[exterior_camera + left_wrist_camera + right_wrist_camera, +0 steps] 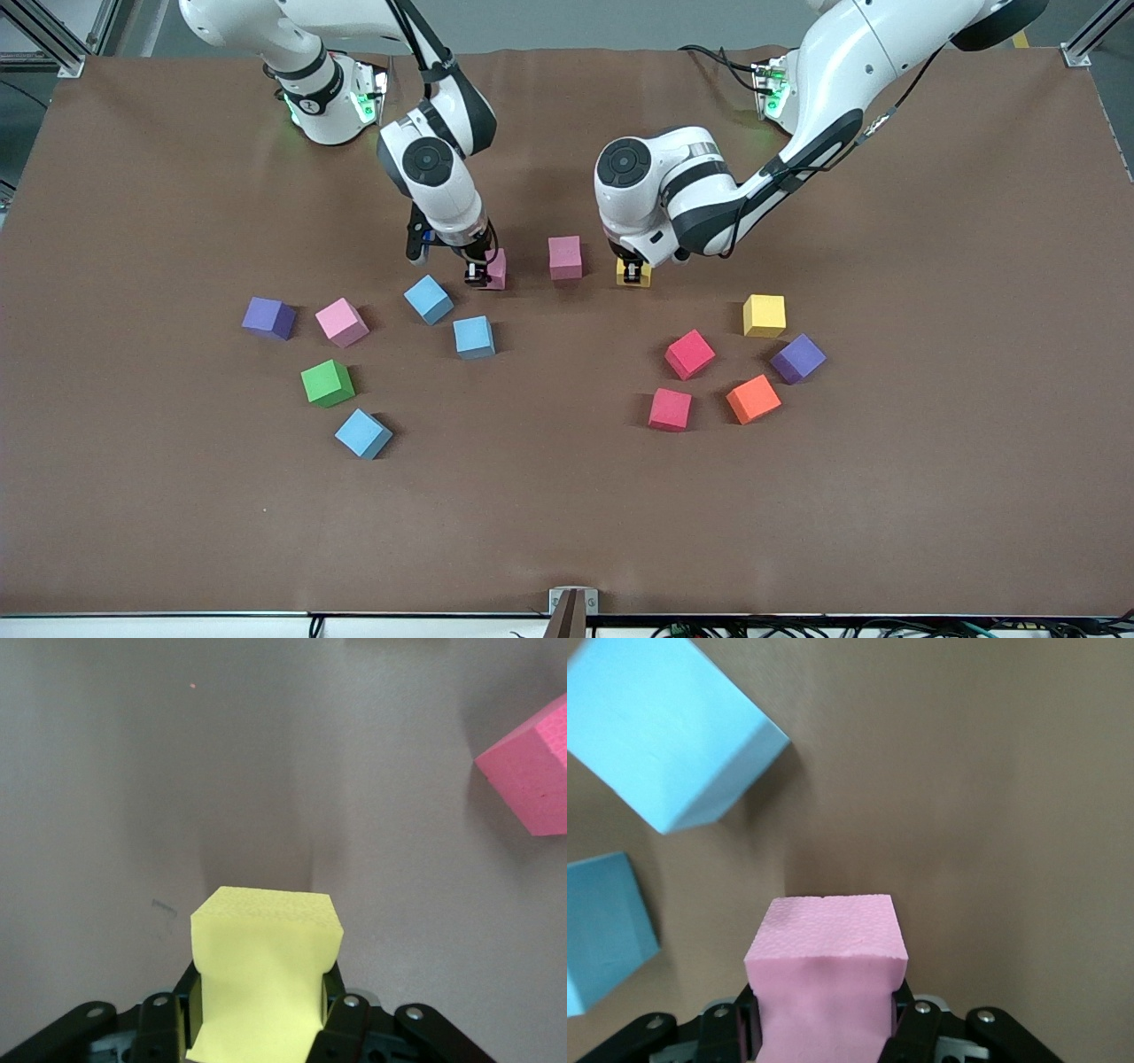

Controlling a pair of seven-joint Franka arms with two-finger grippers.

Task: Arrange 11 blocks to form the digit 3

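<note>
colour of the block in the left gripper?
Yellow: the left gripper is shut on a yellow block, clearest in the left wrist view.

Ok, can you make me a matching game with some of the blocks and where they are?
Things:
1. yellow block
2. pink block
3. green block
4. orange block

Places:
A. on the table beside a purple block
B. held in the right claw
C. on the table, just farther from the front camera than a light blue block
D. held in the left claw

Pairs: 1-D, 2-B, 3-C, 4-A
</note>
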